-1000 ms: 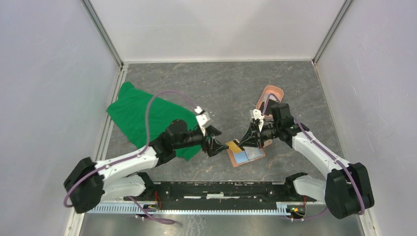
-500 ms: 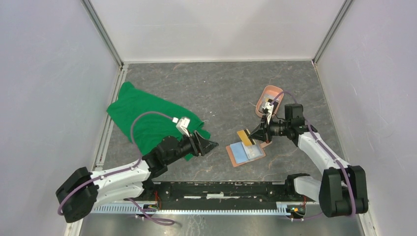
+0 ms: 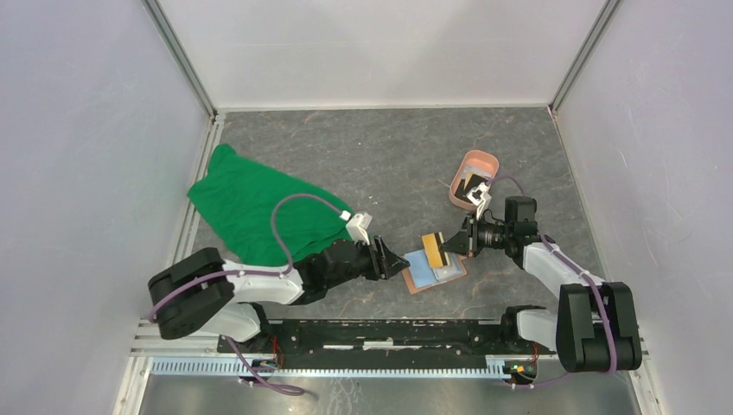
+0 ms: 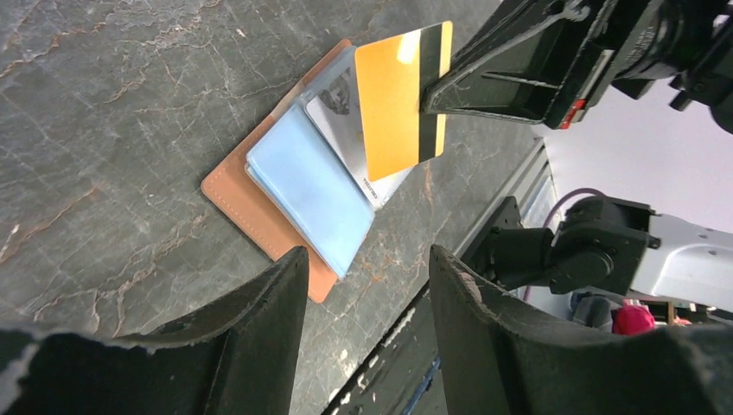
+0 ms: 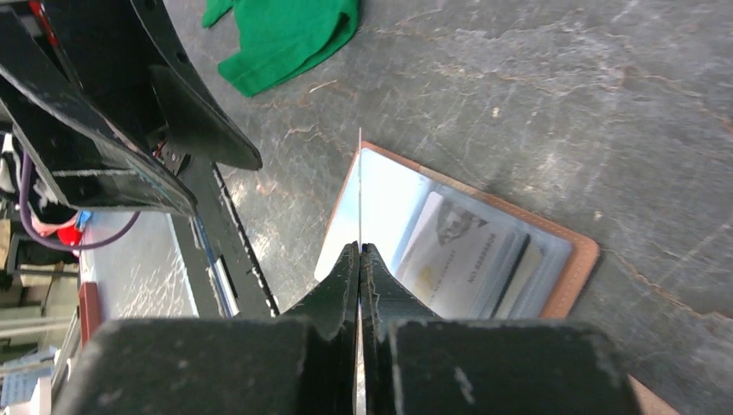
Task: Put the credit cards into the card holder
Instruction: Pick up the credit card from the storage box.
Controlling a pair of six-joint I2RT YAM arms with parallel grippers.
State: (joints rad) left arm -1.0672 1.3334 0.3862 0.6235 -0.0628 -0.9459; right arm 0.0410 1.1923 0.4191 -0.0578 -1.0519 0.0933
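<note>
Open card holder, orange card above it.
You see the right gripper pinching the card's striped edge; left gripper jaws apart, near side.

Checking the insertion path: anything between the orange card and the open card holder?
Nothing visible. The orange card, pinched by the right gripper, hangs over the card holder; the left gripper sits beside it.

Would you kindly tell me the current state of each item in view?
Holder: open, flat on table.
Orange card: held over holder, not inserted.
Pale card: in holder pocket.
Right gripper: shut on orange card.
Left gripper: open, empty.
Tray: holds cards.
Cloth: crumpled.
</note>
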